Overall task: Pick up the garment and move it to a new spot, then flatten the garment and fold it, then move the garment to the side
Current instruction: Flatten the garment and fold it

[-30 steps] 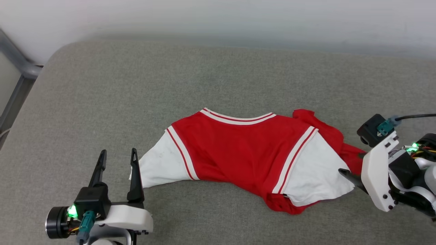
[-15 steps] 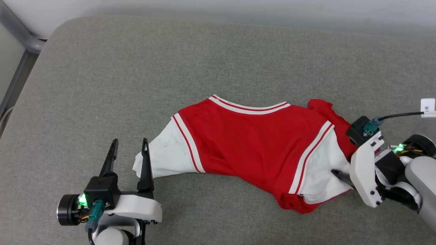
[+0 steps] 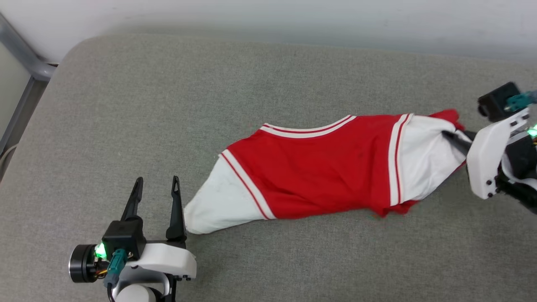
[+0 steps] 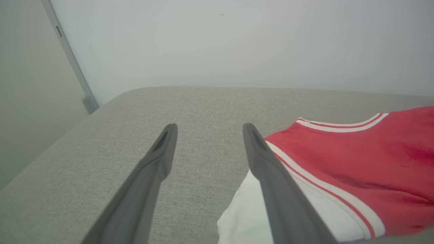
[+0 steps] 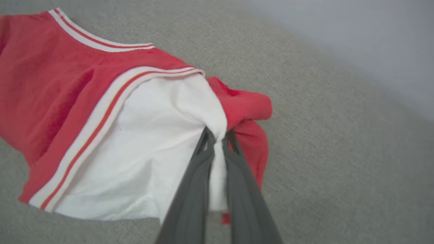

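A second ago the right gripper (image 3: 446, 134) lay with its two fingers (image 5: 193, 189) apart at the right edge of the garment (image 3: 327, 172). Now those fingers are pressed together on a pinch of the white right sleeve (image 3: 426, 163), with a bunch of red cloth just beside the tips in the right wrist view. The garment has been drawn toward the robot's right. Its right end, which lay crumpled, is now gathered to a point at the fingertips, and the body lies stretched in a long slant across the grey padded surface (image 3: 209, 105) (the head camera has also shifted a little, so part of the change is the view's own). The left gripper (image 3: 157, 179) has kept its two fingers (image 4: 271, 176) wide apart and holds nothing. Its right finger stands just beside the tip of the white left sleeve (image 3: 218, 207); whether it touches cannot be told. Counted: one garment, red in the body, with two white sleeves, one striped collar band (image 3: 308, 130) and two red-and-white striped seams, one at each sleeve; two grippers, each with two dark fingers; one green light (image 3: 100, 251) at the left gripper's base. The garment rests on the padded surface right of centre, its right end in the grip near the head view's right edge.
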Robot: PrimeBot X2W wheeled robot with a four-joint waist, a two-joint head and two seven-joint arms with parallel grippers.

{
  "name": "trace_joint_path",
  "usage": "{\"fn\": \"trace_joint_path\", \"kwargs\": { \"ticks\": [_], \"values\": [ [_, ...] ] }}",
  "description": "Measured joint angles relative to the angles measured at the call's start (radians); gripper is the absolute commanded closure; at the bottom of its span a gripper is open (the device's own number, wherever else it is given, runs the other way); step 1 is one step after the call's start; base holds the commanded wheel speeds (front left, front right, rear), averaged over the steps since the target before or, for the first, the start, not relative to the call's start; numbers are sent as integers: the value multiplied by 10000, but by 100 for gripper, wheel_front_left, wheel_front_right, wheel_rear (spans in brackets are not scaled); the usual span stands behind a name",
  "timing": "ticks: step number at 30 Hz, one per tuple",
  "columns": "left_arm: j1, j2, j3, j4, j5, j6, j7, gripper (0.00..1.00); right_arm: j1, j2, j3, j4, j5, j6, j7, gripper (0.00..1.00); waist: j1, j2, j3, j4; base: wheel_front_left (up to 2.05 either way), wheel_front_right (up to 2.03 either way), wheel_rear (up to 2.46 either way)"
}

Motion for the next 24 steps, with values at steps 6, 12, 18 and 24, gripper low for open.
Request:
{"fn": "trace_joint_path", "kwargs": {
  "ticks": [6,12,18,24],
  "values": [
    [286,-142,247,48,184,-157,0,0,69,-462,-318,-10,-13,0,-1154,100,0,0,-363,-79,0,0,0],
    [660,-270,405,84,336,-245,0,0,1192,-792,-704,-506,-314,0,-1822,100,-1,0,-809,-282,0,0,0],
    [983,-353,500,142,395,-351,0,0,3197,-746,-1413,-940,-380,0,-2048,100,-1,-1,-1252,-518,0,0,0],
    [1151,-410,552,224,497,-497,0,0,5448,-387,-2286,-1018,-391,0,-2136,100,-2,0,-1571,-642,0,0,0]
  ]
}}
